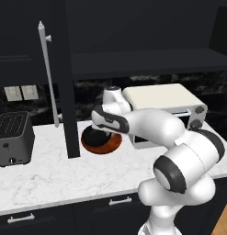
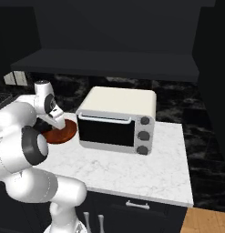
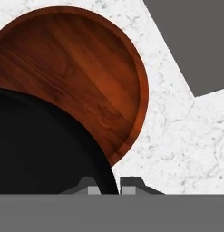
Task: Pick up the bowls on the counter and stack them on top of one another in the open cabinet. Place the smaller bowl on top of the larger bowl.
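Because my tool (image 3: 105, 188) is pinched narrow on the rim of the small black bowl (image 3: 45, 149), with one fingertip inside the wall and one outside, I judge that the grip is thin and the bowl could tilt or slip when I lift it. In the hand view the black bowl overlaps the wide reddish-brown bowl (image 3: 93, 68); I cannot tell if it rests inside it or hangs just above it. If they touch, pulling up crookedly may drag the brown bowl along the surface (image 3: 186, 136).

Both bowls are toward the back of the surface, between the open cabinet door (image 1: 69, 92) and the toaster oven (image 2: 116, 118), so neither is on the shelf (image 1: 147, 62) yet. The order also worries me: the brown bowl belongs below, so placing the black one first would make the stacking harder.

The tall door with its pale handle (image 1: 47, 73) stands just beside the bowls, and the oven is close on the other side; a wide swing upward could strike either one. A toaster (image 1: 13, 137) sits near the left end of the surface, well away.
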